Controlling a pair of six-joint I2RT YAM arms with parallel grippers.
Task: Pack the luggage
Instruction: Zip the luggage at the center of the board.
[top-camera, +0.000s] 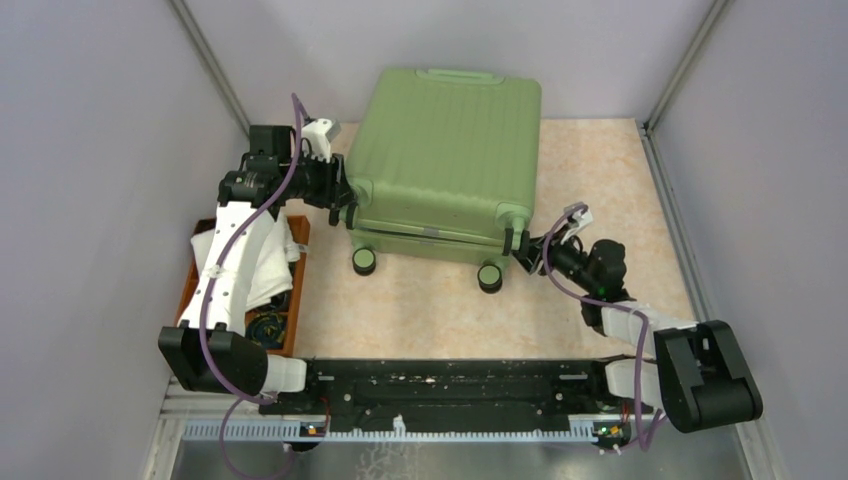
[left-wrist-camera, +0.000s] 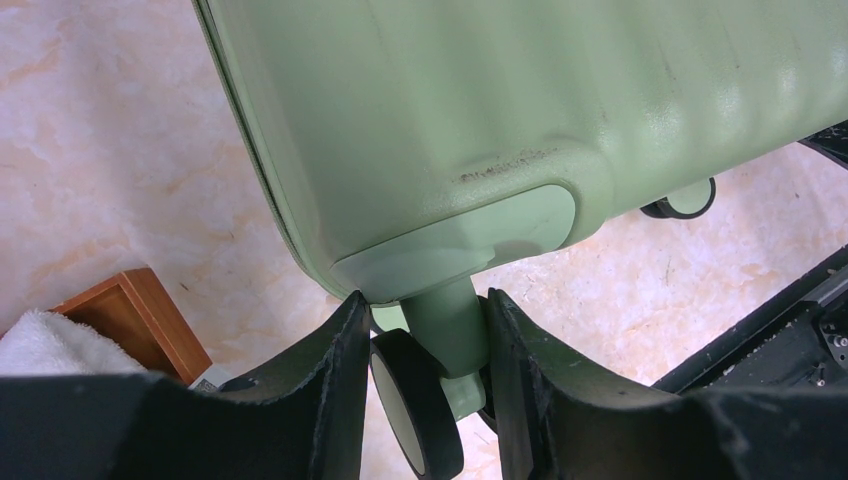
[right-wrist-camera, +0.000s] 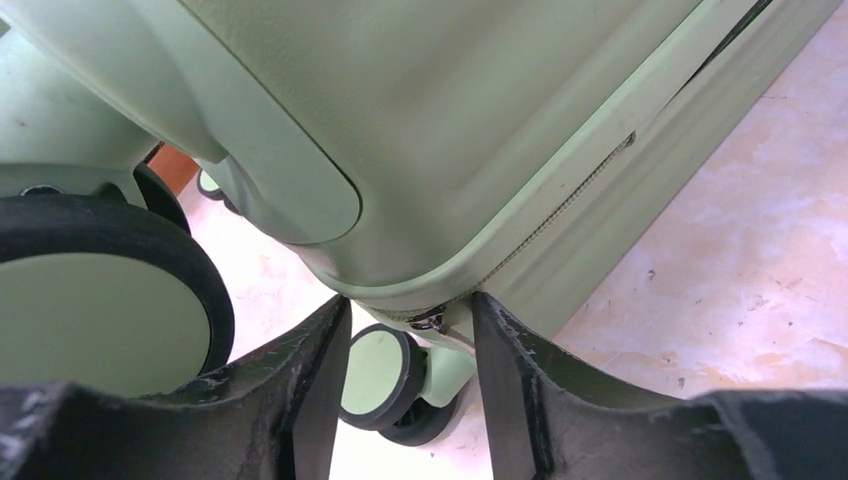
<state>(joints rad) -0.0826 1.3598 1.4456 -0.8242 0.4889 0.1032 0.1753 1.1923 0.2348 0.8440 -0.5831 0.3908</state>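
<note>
The luggage (top-camera: 445, 150) hides its inside; the left arm (top-camera: 235, 250) partly covers the tray (top-camera: 299, 290).

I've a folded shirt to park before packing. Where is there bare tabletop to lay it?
Widest bare patch: tabletop right of the luggage, up to the right wall. A narrower strip runs between its wheels and the black rail. Crowded: the left side, with the wooden tray and left arm.

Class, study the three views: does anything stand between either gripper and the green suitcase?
Nothing visible does. The left gripper has its jaws clasped on a wheel post of the luggage. The right gripper has its jaws at the near-right corner, by the zipper seam.
</note>
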